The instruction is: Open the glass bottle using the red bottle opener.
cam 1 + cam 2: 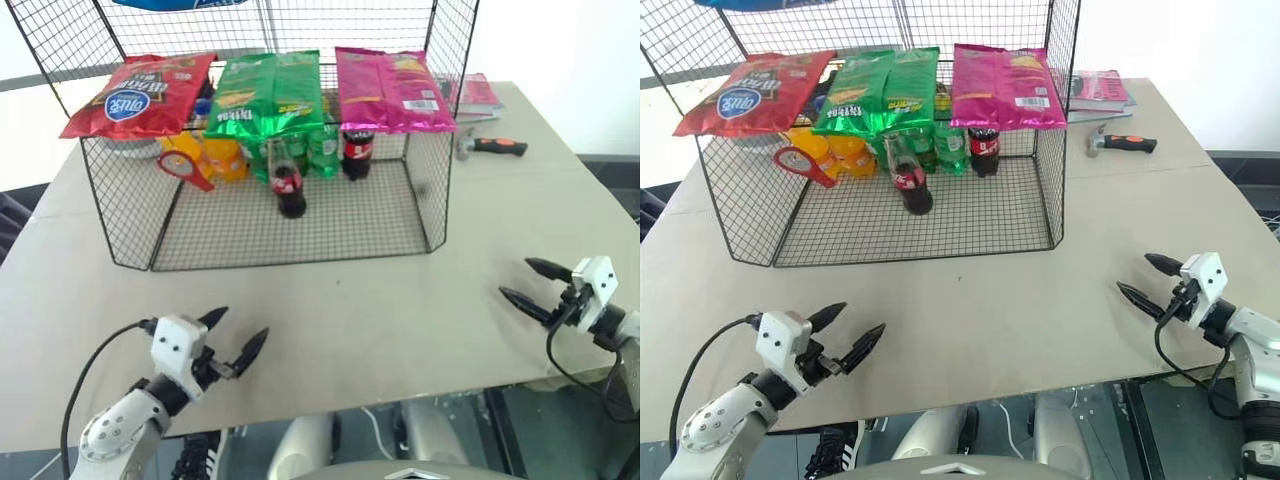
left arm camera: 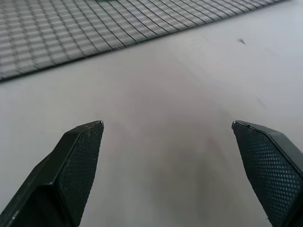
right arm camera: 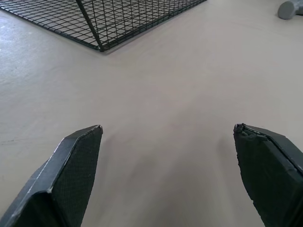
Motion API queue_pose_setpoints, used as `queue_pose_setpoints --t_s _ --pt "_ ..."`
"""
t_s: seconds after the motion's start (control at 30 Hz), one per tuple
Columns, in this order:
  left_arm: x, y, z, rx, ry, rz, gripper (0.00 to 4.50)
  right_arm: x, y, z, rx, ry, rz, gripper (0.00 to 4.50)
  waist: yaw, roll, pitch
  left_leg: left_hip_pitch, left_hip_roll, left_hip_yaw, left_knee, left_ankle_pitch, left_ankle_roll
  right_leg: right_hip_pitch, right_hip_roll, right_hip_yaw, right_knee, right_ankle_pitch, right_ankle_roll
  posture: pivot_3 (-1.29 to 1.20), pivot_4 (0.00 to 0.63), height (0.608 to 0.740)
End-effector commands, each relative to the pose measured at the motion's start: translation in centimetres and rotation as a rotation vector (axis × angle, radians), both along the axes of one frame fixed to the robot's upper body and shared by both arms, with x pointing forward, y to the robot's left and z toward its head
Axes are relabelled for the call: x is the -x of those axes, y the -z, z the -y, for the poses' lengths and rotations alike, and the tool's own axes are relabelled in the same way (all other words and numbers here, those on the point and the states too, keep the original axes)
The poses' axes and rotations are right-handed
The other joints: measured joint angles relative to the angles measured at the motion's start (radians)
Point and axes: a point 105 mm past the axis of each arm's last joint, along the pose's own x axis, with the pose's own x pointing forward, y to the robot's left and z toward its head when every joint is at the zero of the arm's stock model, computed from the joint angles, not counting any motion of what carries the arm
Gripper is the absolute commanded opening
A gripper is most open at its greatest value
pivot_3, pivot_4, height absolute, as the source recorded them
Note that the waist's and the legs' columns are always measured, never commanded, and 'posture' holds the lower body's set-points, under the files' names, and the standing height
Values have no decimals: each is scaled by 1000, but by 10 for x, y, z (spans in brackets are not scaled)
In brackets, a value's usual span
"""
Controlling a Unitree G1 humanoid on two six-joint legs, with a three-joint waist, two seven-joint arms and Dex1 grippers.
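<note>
A broad, matte beige tabletop [image 1: 420, 300] fills the scene, with pale wall behind it. Toward its far side stands a black wire-mesh rack [image 1: 290, 235], open toward the robot, whose upper shelf carries three snack bags: red [image 1: 140, 92], green [image 1: 270, 92] and pink [image 1: 390, 88]. On the rack's mesh floor, set forward of a row of soda bottles, stands the small contoured clear-glass cola bottle with dark liquid and a red label [image 1: 288, 180], upright, apart from the squatter dark bottle [image 1: 357, 152] behind and to its right. To its left, against the orange drinks, leans the flat red bottle opener with an open ring head [image 1: 184, 166], tilted. Outside the rack on the right lie a book [image 1: 474, 93] and an orange-and-black-handled tool [image 1: 492, 146].

The left gripper [image 1: 234, 337] and right gripper [image 1: 530, 283] hover low over the bare near edge of the table, well apart from the rack, each with its black fingers spread wide and nothing between them.

Handling, as judged: the bottle is rigid, smooth, fairly heavy for its size and breakable, and likely to tip on the mesh; it is best clasped around the labelled waist, leaving the neck free. The opener is light, stiff and thin; its tapering handle is the place to pinch, keeping the ring clear for the cap.
</note>
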Motion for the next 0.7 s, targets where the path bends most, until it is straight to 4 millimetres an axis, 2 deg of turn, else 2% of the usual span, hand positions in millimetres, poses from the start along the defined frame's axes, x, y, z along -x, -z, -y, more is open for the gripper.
queue_pose_setpoints --t_s 0.03,0.13,0.3,0.43,0.57,0.7 --pt "-16 -22 -13 20 -84 106 4500 -2 -15 -16 -6 -61 58 4452 3 0 0 0 0 0 0 0 0 0 0 0 0 0 0 0 150 740" --pt "-33 -38 -23 42 -156 185 4500 -2 -32 -42 -54 -122 97 4452 2 0 0 0 0 -1 0 0 0 0 0 -1 1 2 3 0 150 740" --pt "-63 -66 -46 44 -289 309 4500 12 -66 -104 -143 -297 143 4452 2 0 0 -2 0 -2 0 0 -1 -3 0 -1 1 3 4 0 150 740" --pt "-81 -91 -69 30 -395 400 4500 20 -95 -137 -188 -382 203 4452 5 0 0 -5 -1 -4 1 0 -1 -5 0 -3 1 3 4 0 150 740" --pt "-96 -104 -79 -5 -418 439 4500 22 -117 -154 -230 -423 251 4452 8 0 0 -6 -2 -4 0 0 -1 -6 0 -4 0 3 4 0 150 740" --pt "-107 -110 -82 -11 -436 460 4500 24 -129 -162 -254 -446 272 4452 13 0 0 -7 -4 -6 0 2 -5 -7 0 -5 0 3 4 0 150 740"
